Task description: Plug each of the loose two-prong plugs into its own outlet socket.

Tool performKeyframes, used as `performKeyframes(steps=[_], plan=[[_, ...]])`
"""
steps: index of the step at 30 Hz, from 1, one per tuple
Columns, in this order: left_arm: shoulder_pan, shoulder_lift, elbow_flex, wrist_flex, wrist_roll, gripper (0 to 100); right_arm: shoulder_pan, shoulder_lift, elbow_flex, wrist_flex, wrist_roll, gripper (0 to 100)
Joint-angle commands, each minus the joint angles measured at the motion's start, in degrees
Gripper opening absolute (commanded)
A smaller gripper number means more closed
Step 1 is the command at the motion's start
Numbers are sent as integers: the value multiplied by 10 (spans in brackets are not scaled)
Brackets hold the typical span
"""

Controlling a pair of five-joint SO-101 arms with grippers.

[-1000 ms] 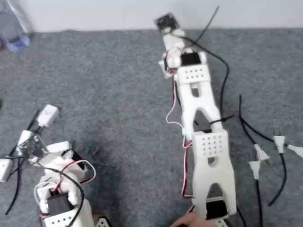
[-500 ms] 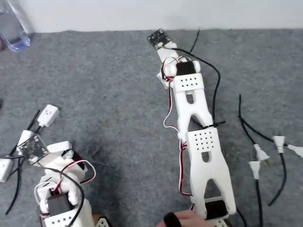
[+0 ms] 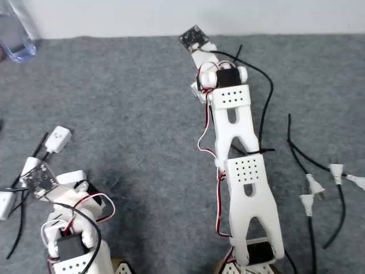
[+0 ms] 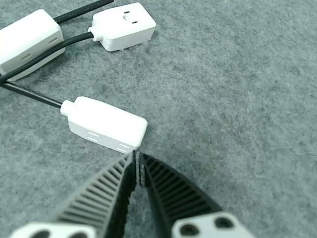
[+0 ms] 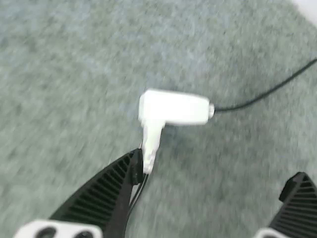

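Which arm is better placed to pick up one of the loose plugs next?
Right, probably. The loose plugs lie beside the right arm's base, and the right fingers are open. The left fingers are shut by a socket, across the table.

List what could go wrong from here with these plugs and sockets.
1. The right gripper is open with one finger against the plug that looks seated in a socket; a sideways move may lever it out.
2. The left gripper is shut, its tips at the end of another socket; advancing would likely shove it rather than grasp it.
3. The loose plugs lie with cords bunched together; lifting one may drag another.
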Motion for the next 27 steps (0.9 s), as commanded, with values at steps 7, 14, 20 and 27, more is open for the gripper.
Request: performKeyframes(steps=[7, 14, 20, 27], plan=[[-1, -5, -2, -18, -4, 13, 0, -116, 4, 124, -4, 416], [22, -5, -2, -35, -4, 13, -16, -254, 177, 124, -48, 416], [35, -4, -2, -35, -4, 13, -44, -430, 358, 121, -47, 416], [35, -4, -2, -35, -4, 13, -56, -544, 545, 121, -51, 416]])
